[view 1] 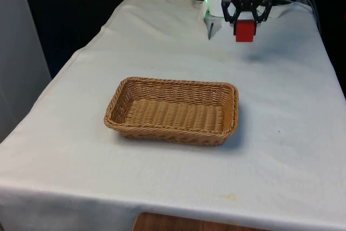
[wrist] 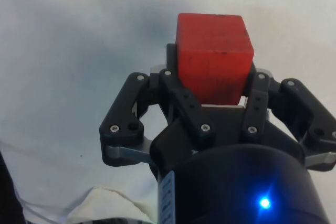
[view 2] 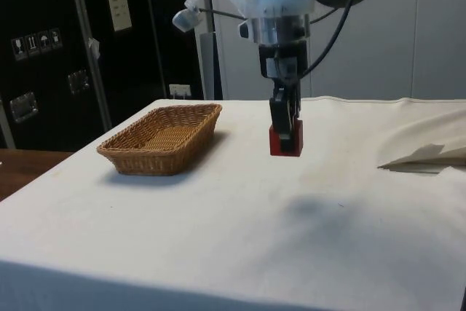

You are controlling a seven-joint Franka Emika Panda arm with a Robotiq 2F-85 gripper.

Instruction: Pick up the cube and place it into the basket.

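Note:
A red cube [view 1: 244,32] hangs in the air, pinched between the black fingers of my gripper [view 1: 245,24], which is shut on it. It sits a little above the white cloth near the table's far end, towards the front view's right. From the side, the cube [view 2: 286,140] pokes out below the gripper [view 2: 285,127], and its shadow falls on the cloth beneath. In the wrist view the cube [wrist: 212,56] sticks out past the fingers. The woven wicker basket [view 1: 173,83] stands empty in the middle of the table, nearer the front edge, apart from the gripper; the side view has the basket [view 2: 162,154] at the left.
A raised fold of the white cloth [view 1: 213,26] lies just beside the gripper at the far end, seen from the side as a crumpled ridge [view 2: 424,156]. Flat cloth surrounds the basket on all sides.

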